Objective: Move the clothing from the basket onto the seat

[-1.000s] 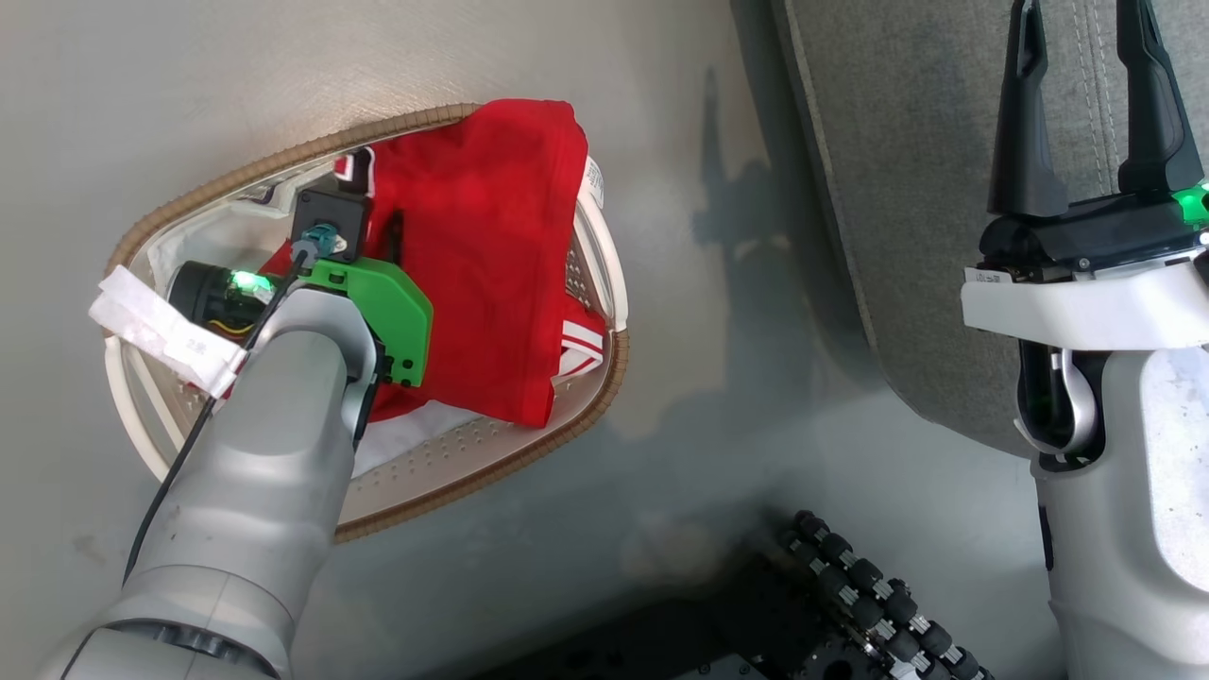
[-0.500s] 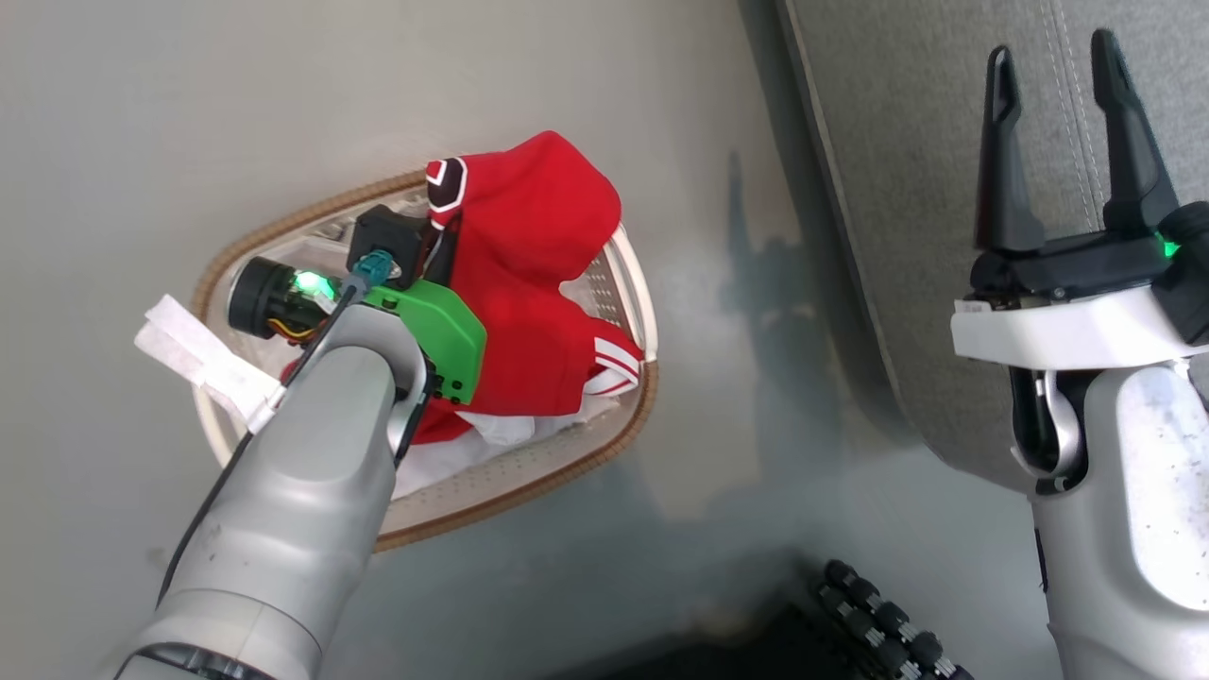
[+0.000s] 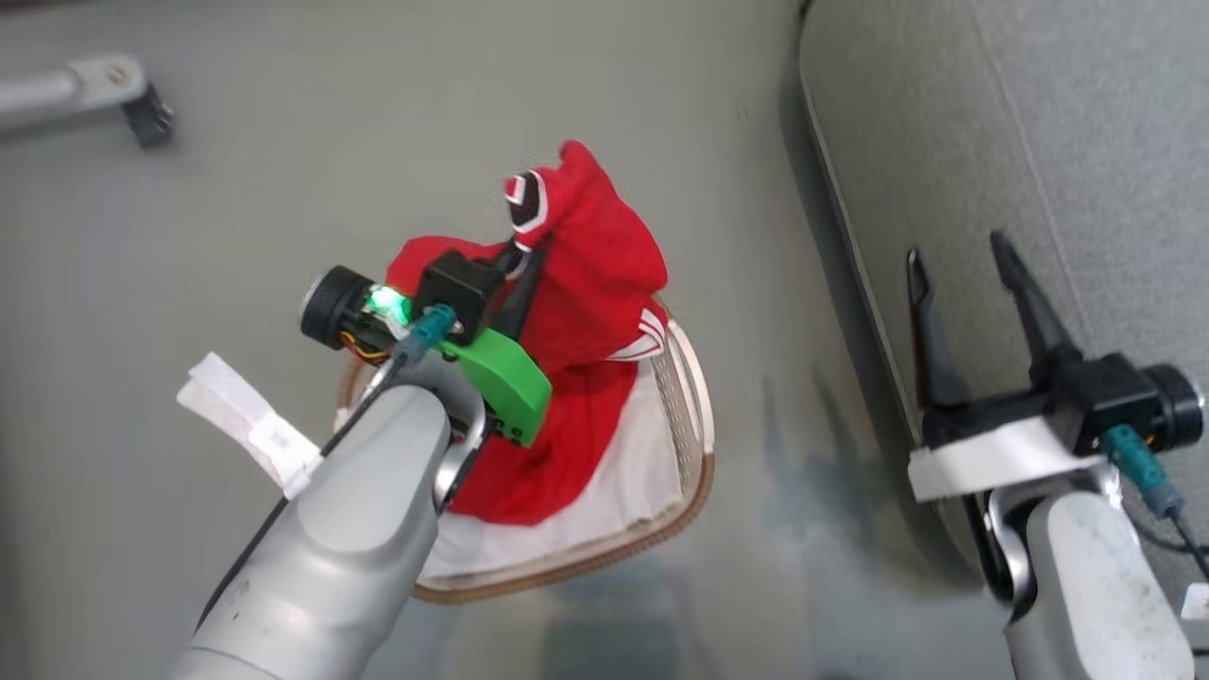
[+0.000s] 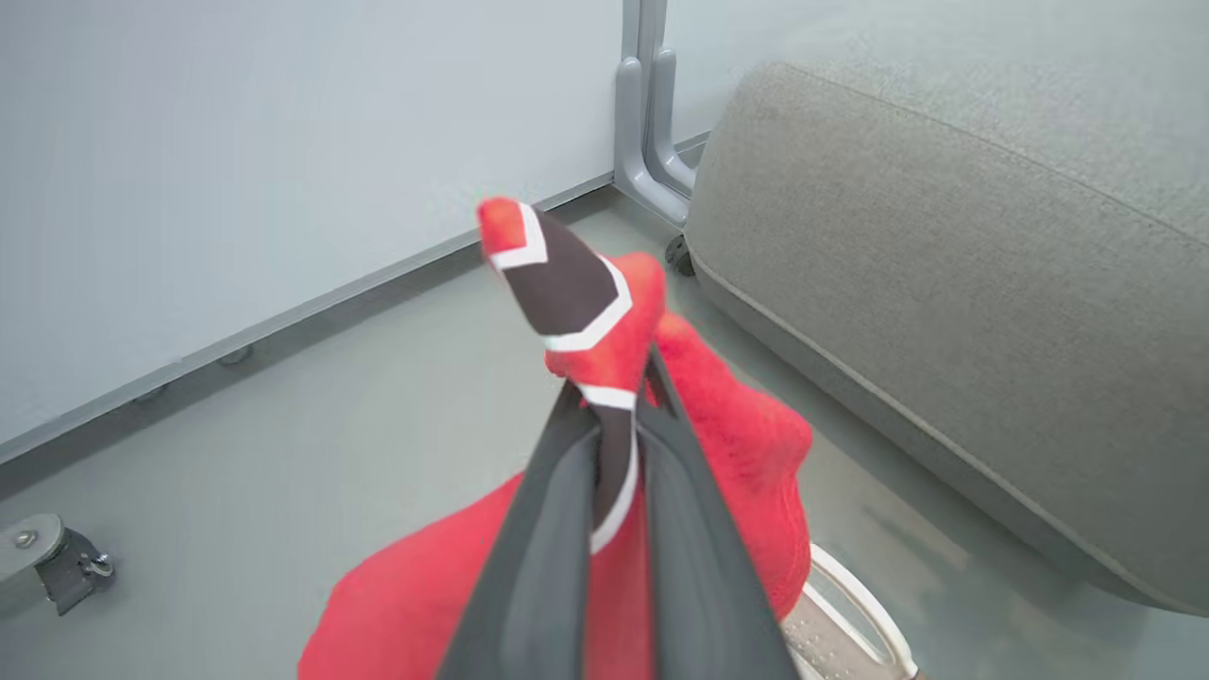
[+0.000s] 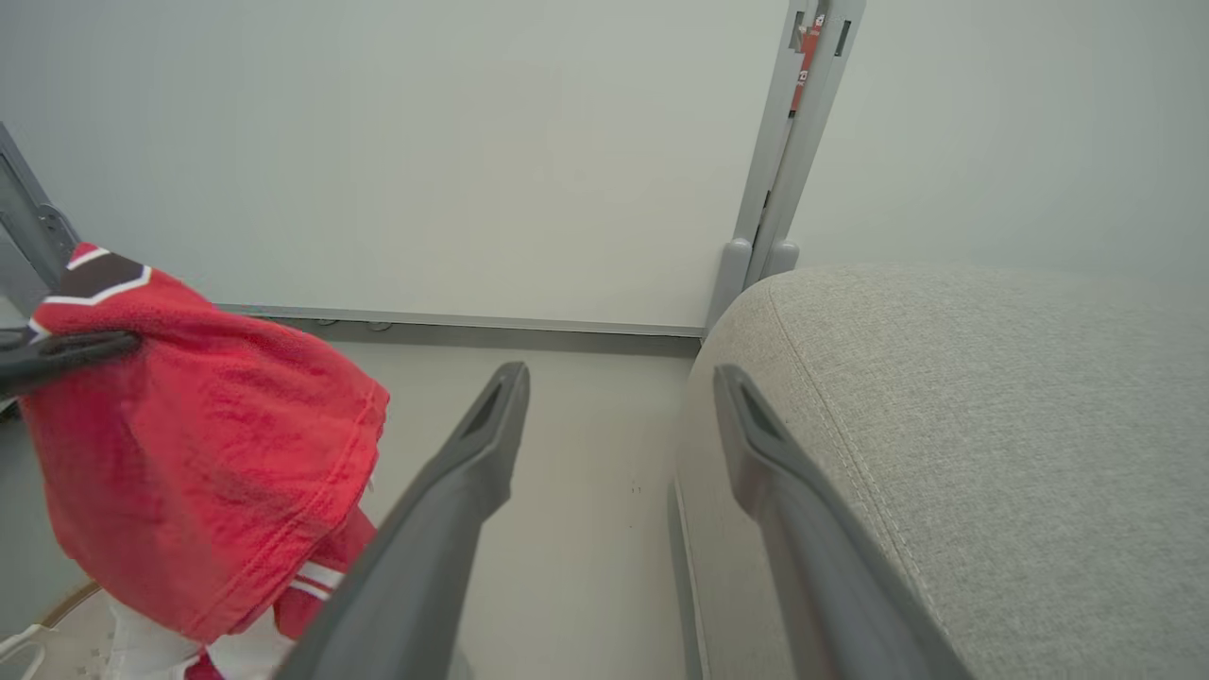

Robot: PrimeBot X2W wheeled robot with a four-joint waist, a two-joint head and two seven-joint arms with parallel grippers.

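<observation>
The red clothing [image 3: 595, 283] hangs bunched from my left gripper [image 3: 522, 253], which is shut on its black-and-white marked edge. Its lower folds still trail into the basket [image 3: 661, 524] below. In the left wrist view my left gripper [image 4: 614, 382] pinches the trim, with the red clothing [image 4: 746, 444] draped beyond it and the basket's rim [image 4: 859, 604] underneath. The grey seat [image 3: 1039, 142] lies to the right. My right gripper [image 3: 957, 247] stands open at the seat's edge with nothing between its fingers. In the right wrist view my right gripper [image 5: 621, 378] is open between the clothing [image 5: 208, 453] and the seat [image 5: 945, 425].
A white sheet [image 3: 604, 501] lies in the basket under the red fabric. A grey caster leg [image 3: 123, 90] sits at the far left of the floor. A grey partition post [image 4: 647, 123] and a pale wall stand behind the seat. Another caster [image 4: 57, 567] is near the seat.
My left gripper has shut on the red clothing and raised it partly out of the basket. The head camera has shifted. The right gripper stays open.
</observation>
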